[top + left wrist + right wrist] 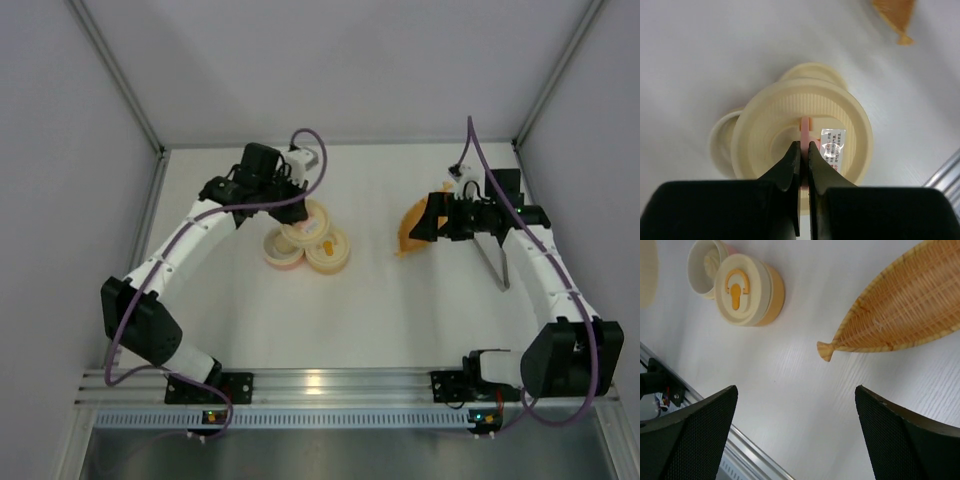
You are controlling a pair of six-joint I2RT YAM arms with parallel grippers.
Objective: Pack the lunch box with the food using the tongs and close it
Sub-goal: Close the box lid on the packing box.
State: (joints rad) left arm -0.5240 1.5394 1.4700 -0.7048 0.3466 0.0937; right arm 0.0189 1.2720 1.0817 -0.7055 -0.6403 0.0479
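Top external: one dish [408, 236]; left fingers [787, 167] tight on lid [790, 112], right fingers [705, 432] wide, empty.

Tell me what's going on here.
The left end effector is shut on the pink tab of a cream lid, by the other round containers. The right end effector is open and empty above the table near the woven leaf dish. The tongs lie on the table by the right arm, untouched.

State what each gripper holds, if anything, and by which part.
The left gripper pinches the round cream lid by its upright pink tab; right gripper is open, holding nothing.
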